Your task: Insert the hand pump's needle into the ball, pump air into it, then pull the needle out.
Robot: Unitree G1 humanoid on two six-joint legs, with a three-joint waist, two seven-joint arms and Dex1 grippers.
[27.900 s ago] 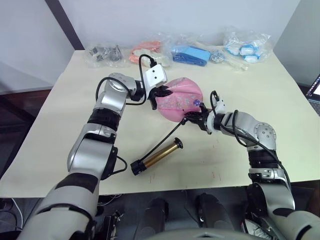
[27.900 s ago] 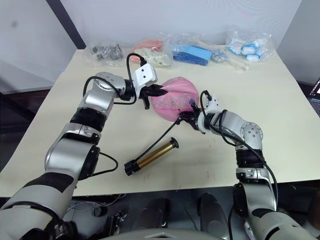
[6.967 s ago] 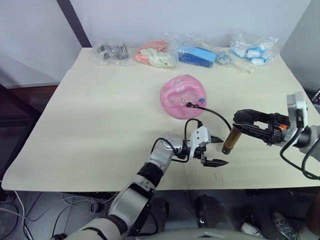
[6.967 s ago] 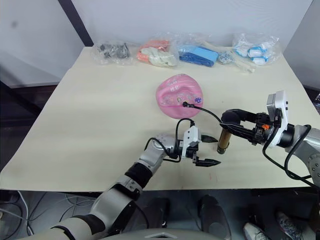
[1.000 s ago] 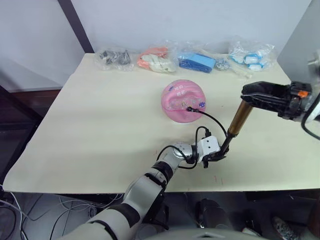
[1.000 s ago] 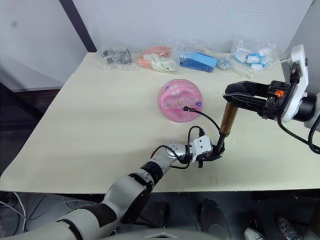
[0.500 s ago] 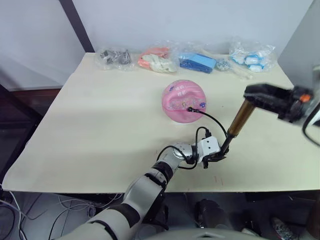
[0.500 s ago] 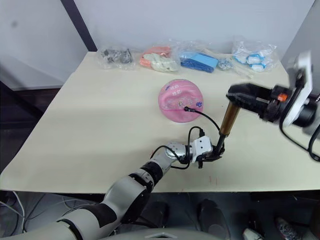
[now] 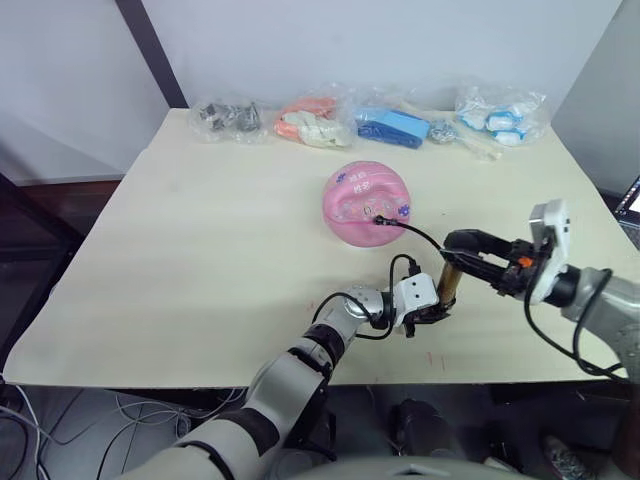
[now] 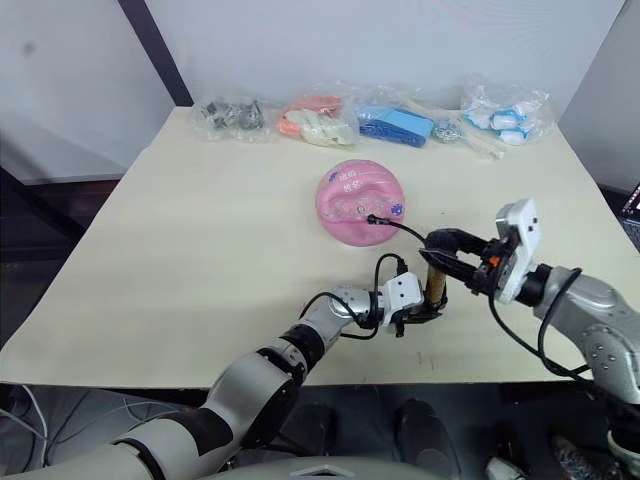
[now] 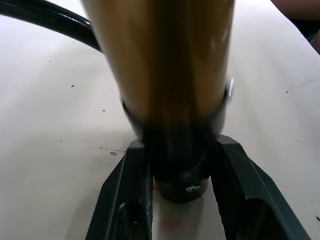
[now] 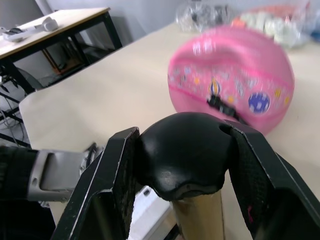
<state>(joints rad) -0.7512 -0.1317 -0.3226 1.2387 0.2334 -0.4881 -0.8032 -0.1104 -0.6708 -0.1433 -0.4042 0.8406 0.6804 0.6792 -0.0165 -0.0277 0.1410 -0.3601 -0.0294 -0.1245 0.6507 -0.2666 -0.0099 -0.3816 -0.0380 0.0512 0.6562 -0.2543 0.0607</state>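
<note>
We have the hand pump standing upright near the front edge of the bench, towards its right corner, its base cap pinched between the closed fingers of our left gripper and its black handle clamped in our right gripper, pressed low against the barrel. The ball sits near the middle of the bench, well apart from the bagged items along the back edge, and the hose runs from the pump to the needle, seated in the ball's near side. We judge the pump light and stiff but smooth, so the base cap is the right place to brace it; the ball looks soft and free to roll, and the thin needle could bend under a sideways tug on the hose. The left wrist view shows the cap seated squarely between both fingers, which the head views cannot settle; the right wrist view shows the rounded handle filling the right fingers, with the ball beyond.
</note>
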